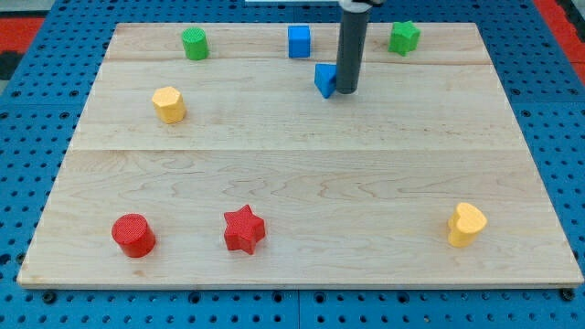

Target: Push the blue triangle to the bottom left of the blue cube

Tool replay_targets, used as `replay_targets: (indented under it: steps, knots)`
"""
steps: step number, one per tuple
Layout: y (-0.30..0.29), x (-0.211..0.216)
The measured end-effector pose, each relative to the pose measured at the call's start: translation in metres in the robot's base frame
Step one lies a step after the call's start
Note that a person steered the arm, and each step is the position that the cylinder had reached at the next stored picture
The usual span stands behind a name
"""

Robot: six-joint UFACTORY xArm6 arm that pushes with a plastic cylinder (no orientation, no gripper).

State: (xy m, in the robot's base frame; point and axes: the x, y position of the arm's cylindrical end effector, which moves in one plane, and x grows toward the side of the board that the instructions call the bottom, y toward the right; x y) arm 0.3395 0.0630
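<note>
The blue triangle (324, 79) lies near the view's top centre of the wooden board (302, 174). The blue cube (299, 42) stands just above it and a little to the view's left. My tip (346, 91) is on the board right against the triangle's right side, and the dark rod hides part of that side. The triangle sits below and to the right of the cube.
A green cylinder (195, 44) is at the top left and a green star (404, 37) at the top right. A yellow hexagon (168, 104) is at the left. A red cylinder (133, 235), a red star (244, 229) and a yellow heart (466, 224) lie along the bottom.
</note>
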Motion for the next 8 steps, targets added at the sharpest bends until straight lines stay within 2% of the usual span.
replay_targets:
  steps: [3, 5, 6, 7, 8]
  knots:
    - [-0.016, -0.019]
    - [-0.062, -0.016]
    - [-0.067, 0.030]
    - [-0.129, 0.106]
    - [-0.252, 0.116]
